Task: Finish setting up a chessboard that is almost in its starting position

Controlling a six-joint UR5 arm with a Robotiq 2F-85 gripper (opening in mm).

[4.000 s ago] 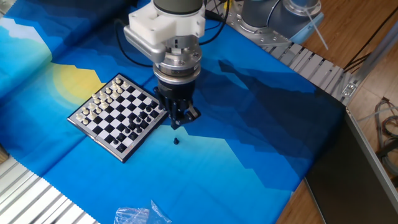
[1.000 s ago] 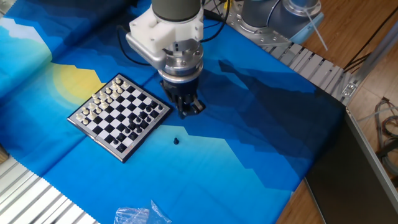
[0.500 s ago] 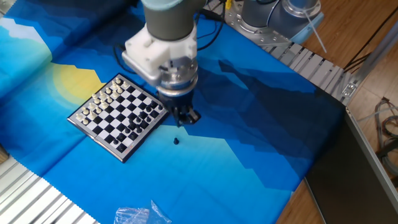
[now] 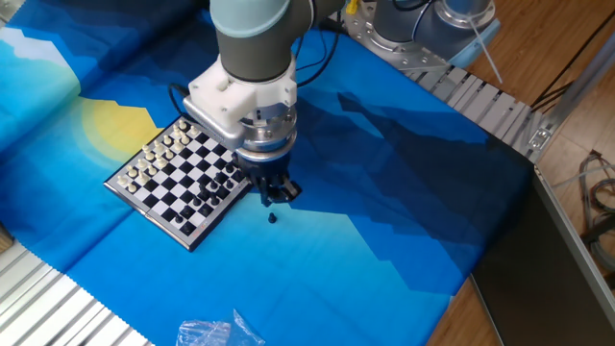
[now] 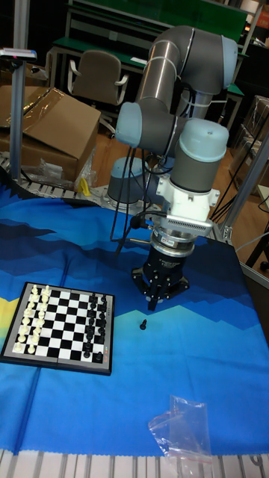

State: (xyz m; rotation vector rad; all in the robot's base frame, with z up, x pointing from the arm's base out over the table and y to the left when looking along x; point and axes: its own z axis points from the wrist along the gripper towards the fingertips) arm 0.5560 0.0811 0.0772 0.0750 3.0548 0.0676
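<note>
The chessboard (image 4: 183, 173) lies on the blue cloth at the left, with white pieces along its far-left side and black pieces along the side near the arm. The tall fixed view shows the chessboard (image 5: 60, 328) at lower left. One small black piece (image 4: 272, 217) stands alone on the cloth just off the board's right corner; this black piece (image 5: 143, 324) is upright. My gripper (image 4: 272, 197) hangs pointing down a little above and behind that piece, not touching it. Its fingertips (image 5: 153, 302) meet in a point, shut, with nothing seen between them.
A crumpled clear plastic bag (image 4: 216, 333) lies near the cloth's front edge. Ribbed metal rails run along the back right (image 4: 480, 101) and the front left (image 4: 48, 308). My own base (image 4: 423, 24) stands at the back of the table.
Over the last second the gripper has moved left and towards the front, lower, closing in above the loose black piece. The wrist has turned. The board and piece have not moved.
</note>
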